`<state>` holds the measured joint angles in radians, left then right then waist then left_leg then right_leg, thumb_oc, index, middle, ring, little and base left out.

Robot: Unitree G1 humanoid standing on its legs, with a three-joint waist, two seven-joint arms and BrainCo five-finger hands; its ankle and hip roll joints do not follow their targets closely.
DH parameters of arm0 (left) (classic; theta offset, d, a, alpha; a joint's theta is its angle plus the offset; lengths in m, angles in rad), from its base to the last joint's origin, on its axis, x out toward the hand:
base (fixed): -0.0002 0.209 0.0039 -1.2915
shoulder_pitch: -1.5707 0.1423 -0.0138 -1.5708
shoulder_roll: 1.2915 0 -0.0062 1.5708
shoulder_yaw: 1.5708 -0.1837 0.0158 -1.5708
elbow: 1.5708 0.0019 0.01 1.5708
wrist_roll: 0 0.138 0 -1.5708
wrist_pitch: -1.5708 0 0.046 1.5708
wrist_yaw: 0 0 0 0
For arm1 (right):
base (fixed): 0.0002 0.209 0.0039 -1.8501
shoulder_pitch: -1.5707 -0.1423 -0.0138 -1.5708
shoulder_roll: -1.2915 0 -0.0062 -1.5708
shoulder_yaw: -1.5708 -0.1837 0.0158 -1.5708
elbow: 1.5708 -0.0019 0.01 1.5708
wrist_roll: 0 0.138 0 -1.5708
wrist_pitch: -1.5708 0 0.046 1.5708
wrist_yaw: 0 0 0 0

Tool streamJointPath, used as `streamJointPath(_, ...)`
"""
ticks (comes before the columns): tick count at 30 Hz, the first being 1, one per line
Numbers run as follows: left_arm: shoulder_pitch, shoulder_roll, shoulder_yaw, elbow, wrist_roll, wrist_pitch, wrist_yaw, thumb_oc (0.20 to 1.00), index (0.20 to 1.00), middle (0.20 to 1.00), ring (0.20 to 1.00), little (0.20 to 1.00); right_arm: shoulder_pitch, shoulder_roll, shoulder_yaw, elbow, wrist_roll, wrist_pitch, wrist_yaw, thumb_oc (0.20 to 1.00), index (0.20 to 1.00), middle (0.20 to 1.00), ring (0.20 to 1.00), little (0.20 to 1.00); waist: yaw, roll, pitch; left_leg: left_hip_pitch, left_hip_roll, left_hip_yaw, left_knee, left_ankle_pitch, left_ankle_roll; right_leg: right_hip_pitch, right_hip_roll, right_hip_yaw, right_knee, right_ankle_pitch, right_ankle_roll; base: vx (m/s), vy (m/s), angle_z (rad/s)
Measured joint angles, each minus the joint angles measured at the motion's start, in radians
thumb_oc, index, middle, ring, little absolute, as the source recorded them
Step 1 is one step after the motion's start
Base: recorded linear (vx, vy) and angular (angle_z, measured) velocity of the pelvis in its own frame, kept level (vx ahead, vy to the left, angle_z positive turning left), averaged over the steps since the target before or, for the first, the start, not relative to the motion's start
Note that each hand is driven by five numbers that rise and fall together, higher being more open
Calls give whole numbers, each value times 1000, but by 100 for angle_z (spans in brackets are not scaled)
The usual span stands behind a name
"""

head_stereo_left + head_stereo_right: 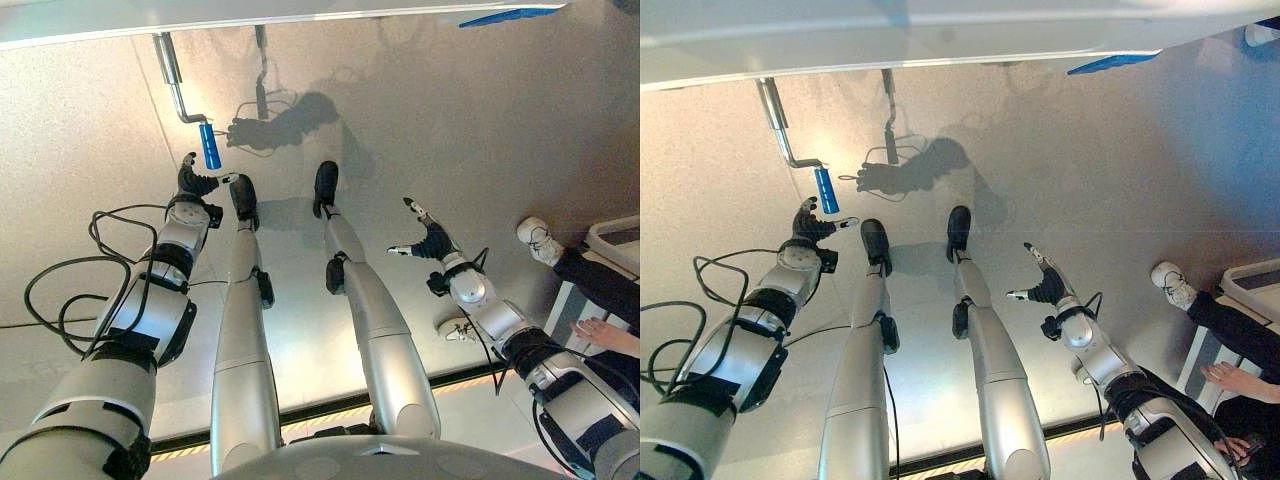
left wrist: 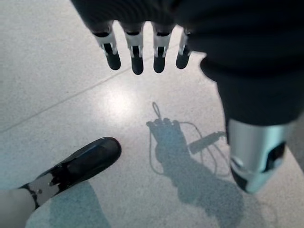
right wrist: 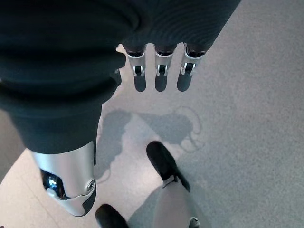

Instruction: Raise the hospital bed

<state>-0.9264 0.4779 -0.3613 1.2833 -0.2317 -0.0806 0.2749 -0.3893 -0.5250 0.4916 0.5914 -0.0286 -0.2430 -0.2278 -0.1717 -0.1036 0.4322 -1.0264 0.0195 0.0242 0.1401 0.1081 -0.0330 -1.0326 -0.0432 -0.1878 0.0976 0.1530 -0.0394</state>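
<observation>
- No text, label, number or sign can be read anywhere in these views.
- The crank [image 1: 187, 95] with its blue grip carries no legible marking.
- The bed [image 1: 120, 22] edge above it shows no readable print.

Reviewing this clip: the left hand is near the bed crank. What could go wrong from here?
The left hand hovers open just below the crank's blue handle, not gripping it; a misaligned close could glance off the handle. The crank hangs low under the bed frame, so turning room looks tight. A seated person is beside the open right hand, so a wide swing might reach them.
</observation>
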Motion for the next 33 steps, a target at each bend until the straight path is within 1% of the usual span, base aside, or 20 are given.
streamJointPath(23,-3,0,-1,-5,0,-1,1,1000,1000,1000,1000,1000,0,1,0,3,0,0,0,1000,1000,1000,1000,1000,-1,0,2,1,0,1,-4,0,0,0,0,0,-2,0,0,0,0,0)
streamJointPath(33,-30,3,-10,-15,0,-1,1,1000,1000,1000,1000,1000,0,1,1,3,0,0,1,1000,1000,1000,1000,1000,0,0,2,2,-1,1,-5,0,0,0,0,1,-2,0,0,0,0,0)
